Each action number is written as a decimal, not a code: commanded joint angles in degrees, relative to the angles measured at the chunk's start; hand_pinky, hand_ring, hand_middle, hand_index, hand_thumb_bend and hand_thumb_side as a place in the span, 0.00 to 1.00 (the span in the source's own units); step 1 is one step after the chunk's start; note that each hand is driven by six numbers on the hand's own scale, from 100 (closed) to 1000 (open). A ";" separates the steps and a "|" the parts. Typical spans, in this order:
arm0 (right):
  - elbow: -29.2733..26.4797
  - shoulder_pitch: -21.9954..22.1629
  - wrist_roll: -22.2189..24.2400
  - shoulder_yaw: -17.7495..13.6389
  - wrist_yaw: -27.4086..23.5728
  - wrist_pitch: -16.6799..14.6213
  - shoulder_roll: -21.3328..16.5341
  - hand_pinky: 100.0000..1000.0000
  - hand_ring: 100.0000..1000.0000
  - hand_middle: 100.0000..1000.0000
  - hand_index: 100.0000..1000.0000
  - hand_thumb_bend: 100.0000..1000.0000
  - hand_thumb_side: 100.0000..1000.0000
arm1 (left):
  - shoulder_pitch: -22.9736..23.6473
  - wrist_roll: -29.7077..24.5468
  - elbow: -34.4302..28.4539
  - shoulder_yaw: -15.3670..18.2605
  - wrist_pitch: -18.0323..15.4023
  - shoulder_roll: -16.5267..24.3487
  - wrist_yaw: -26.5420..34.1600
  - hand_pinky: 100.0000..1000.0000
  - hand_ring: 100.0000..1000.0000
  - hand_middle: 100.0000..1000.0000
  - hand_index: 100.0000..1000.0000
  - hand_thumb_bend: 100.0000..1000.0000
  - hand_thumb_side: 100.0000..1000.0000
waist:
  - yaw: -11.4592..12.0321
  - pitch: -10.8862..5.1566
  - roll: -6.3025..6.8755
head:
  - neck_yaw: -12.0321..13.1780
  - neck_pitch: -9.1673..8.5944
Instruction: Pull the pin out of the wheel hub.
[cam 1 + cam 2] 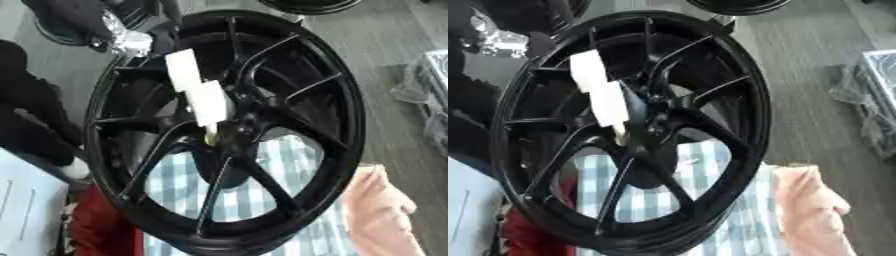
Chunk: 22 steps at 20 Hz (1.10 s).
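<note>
— What did we see of the wheel hub [229, 131]?

— We saw a black alloy wheel lying face up, tilted a little, with thin paired spokes running from the rim to a dark centre. It filled most of both eye views.

— And the pin [197, 92]?

— We saw a white, blocky piece in two stepped sections, slanting down from upper left to the hub's centre. Its narrow, pale yellowish tip [211, 136] sat at the centre bore, apparently inserted.

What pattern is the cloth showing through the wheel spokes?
Pale blue and white checks on the cloth, seen best in the left eye view behind the black wheel.
</note>
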 commanded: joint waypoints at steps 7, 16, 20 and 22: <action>-0.51 -0.32 0.72 0.20 0.53 0.16 -1.93 0.70 0.58 0.53 0.79 0.00 0.47 | -0.18 -0.20 0.67 0.10 -3.10 0.51 1.67 0.96 0.82 0.77 0.87 0.38 0.64 | -0.11 -1.37 -0.31 | 0.27 0.19; -0.56 -0.32 0.81 0.28 0.81 0.29 -1.88 0.70 0.58 0.53 0.79 0.00 0.47 | -0.11 -0.20 2.57 0.24 -0.70 -0.29 0.21 0.94 0.81 0.75 0.86 0.36 0.48 | -0.16 -1.33 -0.37 | 0.34 0.35; -0.52 -0.35 0.94 0.39 0.93 0.36 -1.88 0.70 0.58 0.53 0.79 0.00 0.47 | -0.32 0.18 3.46 0.08 1.47 -1.38 -2.08 0.93 0.80 0.74 0.85 0.35 0.50 | -0.23 -1.32 -0.37 | 0.34 0.41; -0.55 -0.35 0.97 0.43 1.02 0.38 -1.86 0.70 0.58 0.53 0.79 0.00 0.47 | -0.52 0.43 3.90 -0.22 2.08 -1.93 -2.72 0.93 0.81 0.75 0.84 0.36 0.54 | -0.27 -1.33 -0.37 | 0.52 0.51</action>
